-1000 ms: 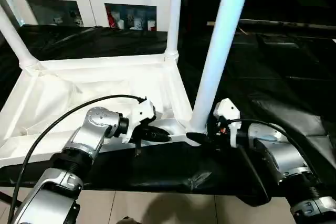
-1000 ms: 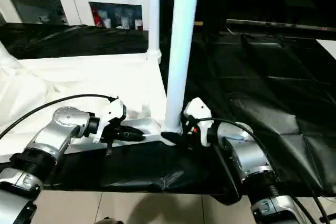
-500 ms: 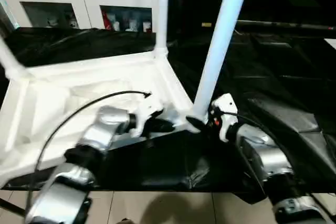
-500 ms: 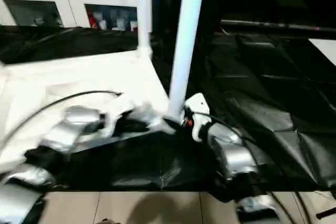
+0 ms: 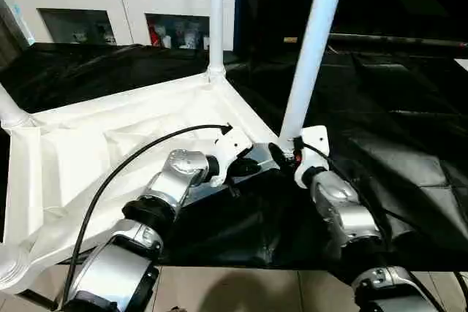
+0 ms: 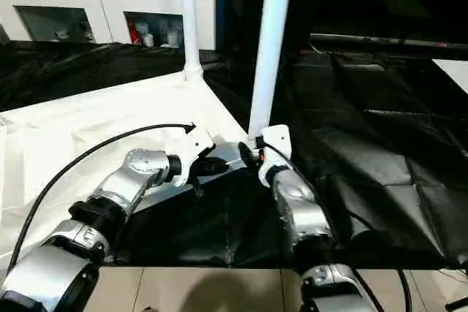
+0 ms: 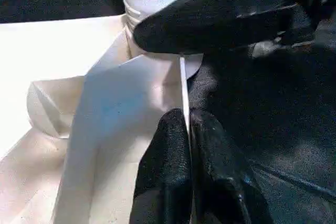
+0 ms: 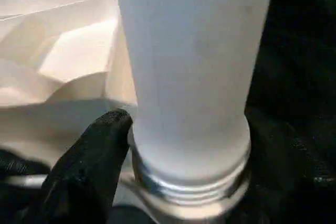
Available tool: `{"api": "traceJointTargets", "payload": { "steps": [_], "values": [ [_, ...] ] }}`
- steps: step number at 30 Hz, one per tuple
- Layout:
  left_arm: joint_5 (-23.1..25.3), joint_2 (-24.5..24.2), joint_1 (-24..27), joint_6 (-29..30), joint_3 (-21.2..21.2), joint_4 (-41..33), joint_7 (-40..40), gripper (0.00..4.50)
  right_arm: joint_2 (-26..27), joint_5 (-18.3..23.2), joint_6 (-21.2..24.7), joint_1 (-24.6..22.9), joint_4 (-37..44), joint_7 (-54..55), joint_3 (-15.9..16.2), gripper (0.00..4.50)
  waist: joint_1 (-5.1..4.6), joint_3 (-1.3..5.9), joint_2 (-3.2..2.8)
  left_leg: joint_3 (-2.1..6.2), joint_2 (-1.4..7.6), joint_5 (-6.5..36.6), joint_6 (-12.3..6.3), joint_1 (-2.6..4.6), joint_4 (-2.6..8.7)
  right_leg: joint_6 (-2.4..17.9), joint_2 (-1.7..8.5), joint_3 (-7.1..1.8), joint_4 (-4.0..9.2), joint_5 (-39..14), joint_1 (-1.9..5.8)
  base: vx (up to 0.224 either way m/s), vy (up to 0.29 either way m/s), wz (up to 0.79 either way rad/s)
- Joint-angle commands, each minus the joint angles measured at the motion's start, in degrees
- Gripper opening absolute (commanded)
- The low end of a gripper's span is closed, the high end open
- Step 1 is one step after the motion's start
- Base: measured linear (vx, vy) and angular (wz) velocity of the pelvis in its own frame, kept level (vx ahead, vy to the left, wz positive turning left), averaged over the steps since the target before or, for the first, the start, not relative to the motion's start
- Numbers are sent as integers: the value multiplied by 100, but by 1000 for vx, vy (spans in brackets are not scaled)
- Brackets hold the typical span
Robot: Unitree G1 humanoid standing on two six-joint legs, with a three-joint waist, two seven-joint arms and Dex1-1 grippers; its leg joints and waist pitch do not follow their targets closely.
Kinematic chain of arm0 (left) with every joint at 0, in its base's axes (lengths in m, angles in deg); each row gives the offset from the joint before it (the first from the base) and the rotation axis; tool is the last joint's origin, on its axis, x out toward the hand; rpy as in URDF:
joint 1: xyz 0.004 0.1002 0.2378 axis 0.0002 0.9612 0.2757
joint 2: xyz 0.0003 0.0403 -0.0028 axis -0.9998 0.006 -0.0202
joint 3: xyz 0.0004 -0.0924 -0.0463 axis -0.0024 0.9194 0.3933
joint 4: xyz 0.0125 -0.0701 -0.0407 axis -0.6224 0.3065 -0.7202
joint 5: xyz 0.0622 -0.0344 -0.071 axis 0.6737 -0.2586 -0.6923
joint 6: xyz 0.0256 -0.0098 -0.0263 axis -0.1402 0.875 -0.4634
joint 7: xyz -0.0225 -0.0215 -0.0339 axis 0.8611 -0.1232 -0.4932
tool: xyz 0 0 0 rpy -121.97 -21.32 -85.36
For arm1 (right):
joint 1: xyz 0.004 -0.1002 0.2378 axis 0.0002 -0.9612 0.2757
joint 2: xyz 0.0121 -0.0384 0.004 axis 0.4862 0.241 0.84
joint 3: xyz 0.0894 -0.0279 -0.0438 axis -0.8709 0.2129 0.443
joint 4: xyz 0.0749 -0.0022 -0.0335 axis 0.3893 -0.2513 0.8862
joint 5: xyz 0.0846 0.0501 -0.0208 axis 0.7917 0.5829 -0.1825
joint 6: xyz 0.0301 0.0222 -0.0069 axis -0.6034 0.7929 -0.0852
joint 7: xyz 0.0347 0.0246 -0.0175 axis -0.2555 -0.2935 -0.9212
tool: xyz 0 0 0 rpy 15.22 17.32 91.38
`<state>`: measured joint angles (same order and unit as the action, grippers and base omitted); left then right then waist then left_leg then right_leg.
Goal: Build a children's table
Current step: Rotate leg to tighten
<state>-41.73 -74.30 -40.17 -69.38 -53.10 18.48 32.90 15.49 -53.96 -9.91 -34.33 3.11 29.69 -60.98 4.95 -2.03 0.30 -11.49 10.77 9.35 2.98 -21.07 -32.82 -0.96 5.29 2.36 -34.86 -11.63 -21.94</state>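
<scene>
Three legs look in, nearest leg [image 5: 311, 49] mid-screw: right end effector [image 5: 281, 157] wraps it, left end effector [image 7: 185, 145] pinches the top [image 5: 88, 151] rim.

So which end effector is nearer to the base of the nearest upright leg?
Right. The right end effector sits around the base of the nearest leg, at the corner socket. The left end effector is shut on the table top's rim, just beside that corner.

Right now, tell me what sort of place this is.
Likely an indoor room set up as a robot workspace: a black-draped table, white cabinets with glass doors behind, and a tiled floor below.
</scene>
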Motion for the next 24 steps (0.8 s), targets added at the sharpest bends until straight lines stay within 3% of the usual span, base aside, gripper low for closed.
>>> {"api": "traceJointTargets", "payload": {
  "steps": [1,3,4,7,11,16,24],
  "values": [
    [-214,-17,152,-281,45,-29,-286,0,-82,172,177,-72,385,-1006,529,381,-26,267,80,127,220,1756,-129,66,412,1025,301,-203,515,-1428,137,0,0,0],
    [-267,-123,215,-336,36,-123,-540,0,-317,222,261,-139,591,-1461,656,385,-10,269,82,121,221,1659,-222,54,400,1045,306,-202,510,-1380,162,0,0,0],
    [-385,-344,346,-375,-4,-331,-1098,0,-780,319,362,-269,971,-2218,825,385,4,270,87,119,232,1570,-267,54,393,1062,307,-201,501,-1283,171,0,0,0],
    [-452,-576,460,-421,-86,-525,-1615,0,-1180,366,406,-338,1200,-2773,890,385,18,283,92,104,239,1295,-404,20,365,1177,292,-190,440,-906,201,0,0,0],
    [-661,-856,616,-228,-149,-880,-2371,0,-1563,277,330,-344,1269,-3378,965,385,18,291,80,84,269,1238,-372,53,360,1390,282,-176,405,-753,165,0,0,0],
    [-752,-977,709,-78,-161,-1082,-2643,0,-1670,401,492,-282,1294,-3593,990,385,45,294,76,63,271,1164,-416,48,337,1503,280,-180,379,-575,153,0,0,0],
    [-731,-975,731,-60,-128,-1127,-2612,0,-1645,430,598,-306,1379,-3796,1067,320,50,305,99,71,261,1073,-401,24,323,1439,288,-177,361,-556,153,0,0,0]
  ]
}}
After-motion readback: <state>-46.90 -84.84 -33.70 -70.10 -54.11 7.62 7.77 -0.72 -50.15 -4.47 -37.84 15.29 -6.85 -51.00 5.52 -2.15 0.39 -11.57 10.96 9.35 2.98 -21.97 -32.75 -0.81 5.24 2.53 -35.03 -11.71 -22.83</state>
